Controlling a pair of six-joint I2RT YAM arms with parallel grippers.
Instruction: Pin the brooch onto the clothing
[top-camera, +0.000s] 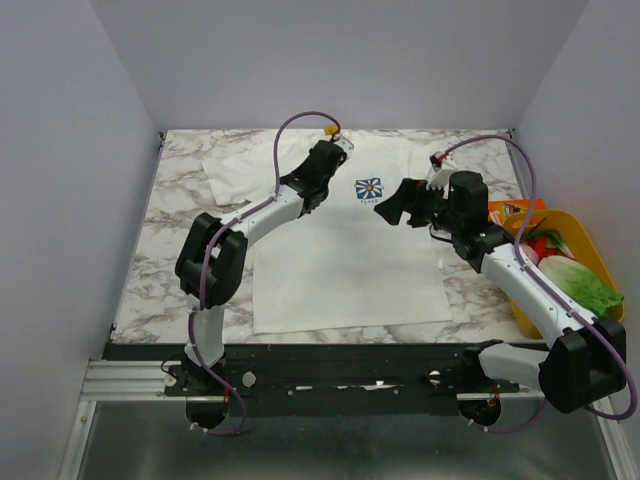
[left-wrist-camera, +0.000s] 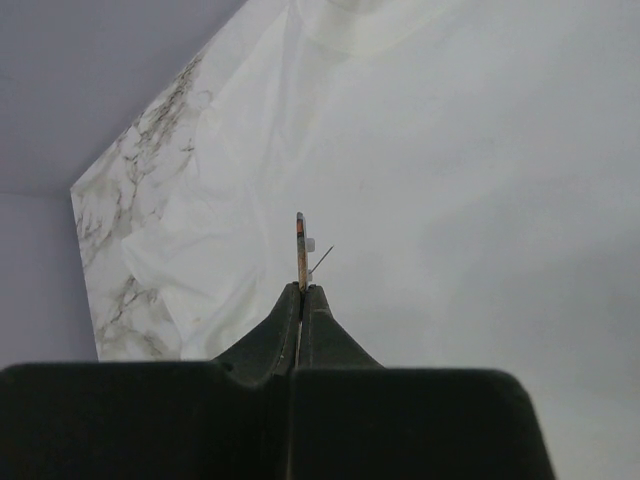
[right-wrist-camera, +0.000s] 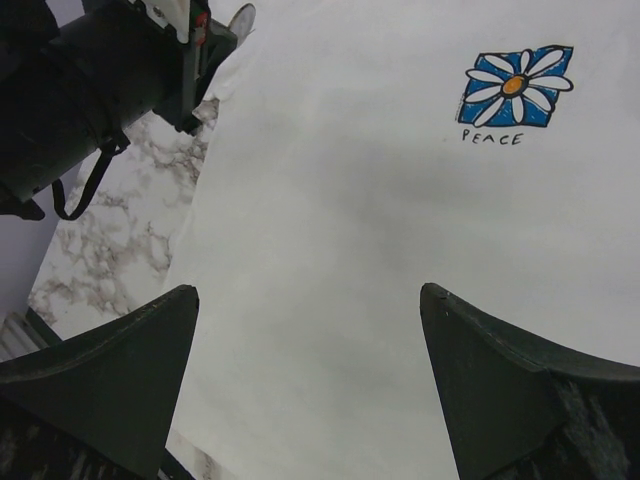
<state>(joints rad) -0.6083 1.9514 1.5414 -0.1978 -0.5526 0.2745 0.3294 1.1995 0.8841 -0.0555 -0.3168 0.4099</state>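
we judge that the step in hand is to bring the brooch to the cloth. the left end effector (left-wrist-camera: 301, 292) has its 2 fingers pressed together. they pinch the tiny round brooch with the dark rim (left-wrist-camera: 300, 245) by its lower edge, so we see it from the side, standing upright above the fingertips. a thin pin needle (left-wrist-camera: 322, 259) sticks out from its back at a slant, so the clasp seems to be open. the brooch hangs over the white short-sleeved fabric t-shirt (left-wrist-camera: 450, 200), which lies flat on the marble-patterned table (top-camera: 180, 210). the needle does not touch the cloth yet.

the right end effector (right-wrist-camera: 308, 300) is spread wide and holds nothing. it hovers over the shirt, near the blue-and-white flower print (right-wrist-camera: 515, 87).

the pinning itself is not yet done, in our judgement. the next move calls for turning the needle point toward the cloth at a low angle and pushing it through a small fold. the free end effector could hold the fabric down close by, because such thin cloth may slide or bunch up under the push.
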